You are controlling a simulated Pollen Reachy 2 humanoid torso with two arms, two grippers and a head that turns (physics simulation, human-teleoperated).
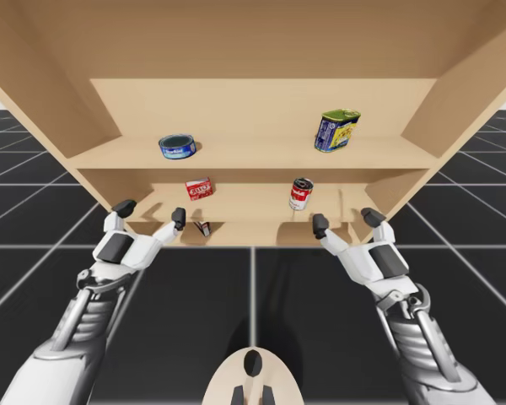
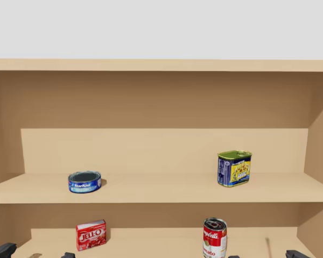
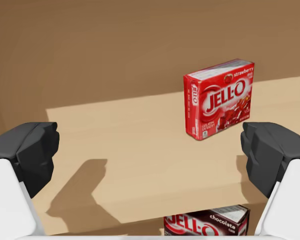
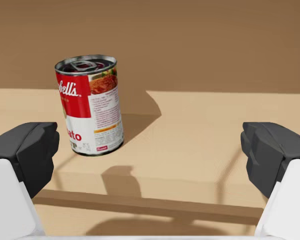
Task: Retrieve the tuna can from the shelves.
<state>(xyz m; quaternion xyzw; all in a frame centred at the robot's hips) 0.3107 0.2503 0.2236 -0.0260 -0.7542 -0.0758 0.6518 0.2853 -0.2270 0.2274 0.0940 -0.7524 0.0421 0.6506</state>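
Presently unretrieved: tuna can (image 2: pixel 84 181) sits on the upper shelf (image 2: pixel 161 192); my left gripper (image 1: pixel 150 211) and right gripper (image 1: pixel 346 219) hang below, fingers apart, empty.

dark box (image 3: pixel 207 226), lower part cut off

Wooden shelves (image 1: pixel 253 156), open at front, three boards seen. Upper board: low blue round can (image 1: pixel 177 147) at left, blue-and-yellow squarish can (image 1: pixel 336 131) well apart at right. Middle board: red box (image 1: pixel 199 188) upright at left, tall red-and-white can (image 1: pixel 300 193) upright at right. Lowest board: dark box (image 1: pixel 203 228), below red box.
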